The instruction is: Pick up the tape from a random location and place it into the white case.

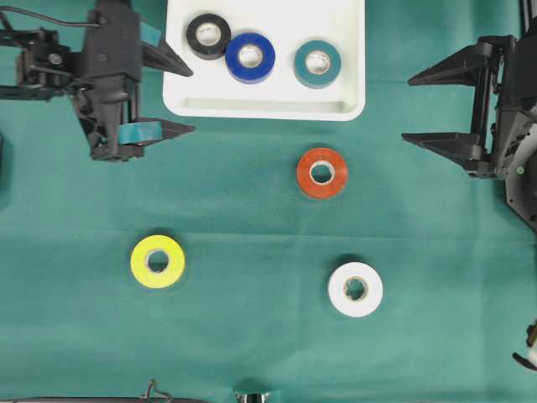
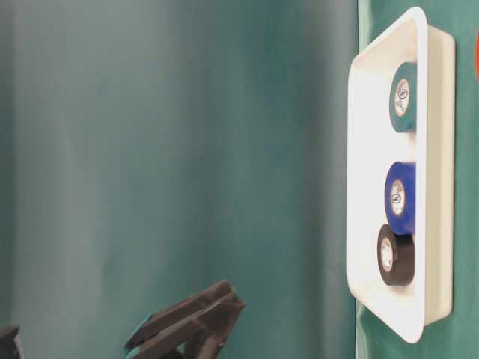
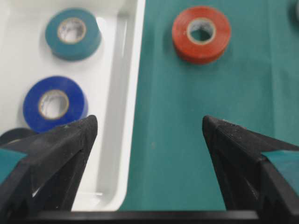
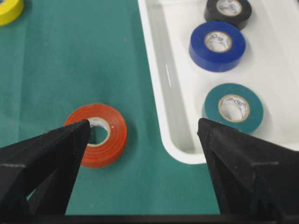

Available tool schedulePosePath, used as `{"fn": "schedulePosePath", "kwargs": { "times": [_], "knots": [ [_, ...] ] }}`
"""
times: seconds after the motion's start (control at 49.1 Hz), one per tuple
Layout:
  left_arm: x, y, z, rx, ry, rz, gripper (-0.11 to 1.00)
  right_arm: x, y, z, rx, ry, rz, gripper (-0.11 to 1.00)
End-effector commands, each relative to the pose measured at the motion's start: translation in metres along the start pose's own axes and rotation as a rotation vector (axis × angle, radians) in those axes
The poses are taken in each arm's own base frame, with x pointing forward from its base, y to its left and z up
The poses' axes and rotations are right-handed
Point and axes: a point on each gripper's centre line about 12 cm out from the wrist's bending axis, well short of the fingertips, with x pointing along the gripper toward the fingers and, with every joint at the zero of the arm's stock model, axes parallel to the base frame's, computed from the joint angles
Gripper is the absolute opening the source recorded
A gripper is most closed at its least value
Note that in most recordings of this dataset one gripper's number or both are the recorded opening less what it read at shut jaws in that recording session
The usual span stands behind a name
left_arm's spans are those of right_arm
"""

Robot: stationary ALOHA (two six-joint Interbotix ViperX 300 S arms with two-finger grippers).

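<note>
The white case (image 1: 264,107) lies at the top middle and holds a black tape (image 1: 208,35), a blue tape (image 1: 250,57) and a teal tape (image 1: 317,64). On the green cloth lie a red tape (image 1: 321,173), a yellow tape (image 1: 158,261) and a white tape (image 1: 355,289). My left gripper (image 1: 193,101) hovers open and empty just left of the case. The right gripper (image 1: 406,109) is open and empty to the case's right. In the right wrist view the red tape (image 4: 96,135) sits by the left finger, with the case (image 4: 177,149) ahead on the right.
Green cloth covers the whole table. The left wrist view shows the case's near rim (image 3: 126,154) between the fingers, the red tape (image 3: 201,33) beyond. In the table-level view the case (image 2: 440,172) appears side-on, with black gripper fingers (image 2: 187,318) low in the frame.
</note>
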Motion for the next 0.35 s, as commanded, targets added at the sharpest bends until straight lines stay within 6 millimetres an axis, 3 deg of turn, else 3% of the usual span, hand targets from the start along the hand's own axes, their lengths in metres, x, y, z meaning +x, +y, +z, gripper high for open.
{"fn": "schedulePosePath", "kwargs": {
  "times": [0.0, 0.326],
  "knots": [
    [-0.012, -0.004, 0.009, -0.002, -0.073, -0.007, 1.0, -0.002, 0.002, 0.012, -0.004, -0.04, 0.009, 0.9],
    [-0.026, -0.021, 0.013, 0.014, -0.201, -0.049, 1.0, -0.003, 0.006, 0.022, -0.018, -0.127, 0.039, 0.9]
  ]
}}
